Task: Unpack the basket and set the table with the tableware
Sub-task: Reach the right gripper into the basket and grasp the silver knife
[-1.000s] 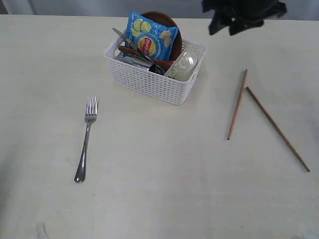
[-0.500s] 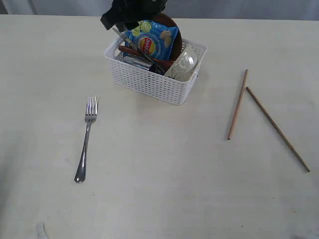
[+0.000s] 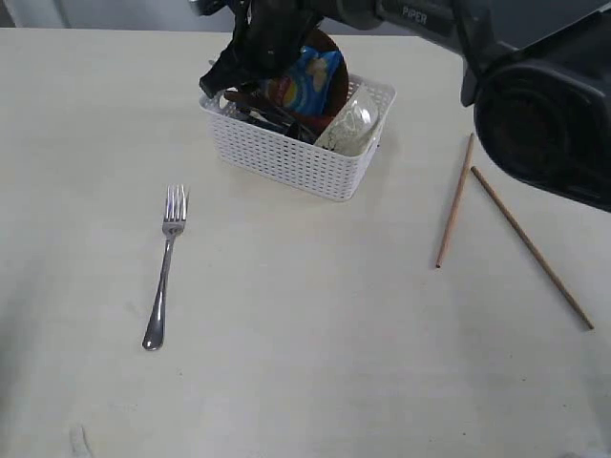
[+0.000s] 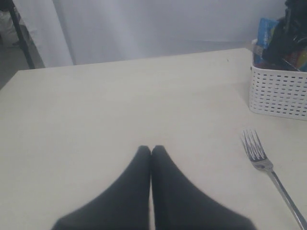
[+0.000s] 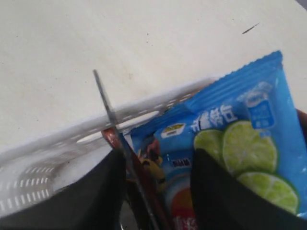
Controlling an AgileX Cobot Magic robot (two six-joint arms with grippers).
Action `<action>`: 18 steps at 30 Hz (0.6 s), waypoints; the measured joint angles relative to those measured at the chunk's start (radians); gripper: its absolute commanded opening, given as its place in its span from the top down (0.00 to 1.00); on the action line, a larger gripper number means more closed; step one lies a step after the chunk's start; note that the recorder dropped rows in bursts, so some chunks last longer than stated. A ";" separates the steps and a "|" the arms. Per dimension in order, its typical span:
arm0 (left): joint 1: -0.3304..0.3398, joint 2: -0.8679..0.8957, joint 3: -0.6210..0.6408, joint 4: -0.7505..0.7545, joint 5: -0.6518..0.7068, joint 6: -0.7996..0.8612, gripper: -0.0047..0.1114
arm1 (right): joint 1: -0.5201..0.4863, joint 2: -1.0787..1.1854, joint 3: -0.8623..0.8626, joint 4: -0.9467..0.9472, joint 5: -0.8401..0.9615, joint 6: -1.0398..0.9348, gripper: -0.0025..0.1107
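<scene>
Tableware, nearest: fork lies flat on the table, left of centre. Its long axis runs near-to-far, tines pointing away from you.
Left claw: fingers pressed together, nothing between them, over bare table.
Chopsticks: inner chopstick and outer chopstick lie on the right. Far ends are close together, near ends well apart.
Basket: far centre. Bowl stands on edge at its right end, brown plate behind the blue chip bag.
Right claw: over the basket's left end, jaws apart, knife blade in the gap. You cannot tell whether it touches the blade.
Hidden: the claw covers the basket's left contents in the exterior view.
Writing: "PIPER" on the right arm. The bag print is blurred; lime slices show.
</scene>
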 measured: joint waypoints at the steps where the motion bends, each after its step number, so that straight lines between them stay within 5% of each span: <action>1: 0.000 0.000 0.000 0.000 0.000 0.000 0.96 | 0.000 0.003 0.000 0.000 -0.005 0.003 0.94; 18: 0.000 0.000 0.000 0.000 0.000 0.000 0.96 | 0.005 -0.071 -0.002 -0.020 0.002 -0.002 0.98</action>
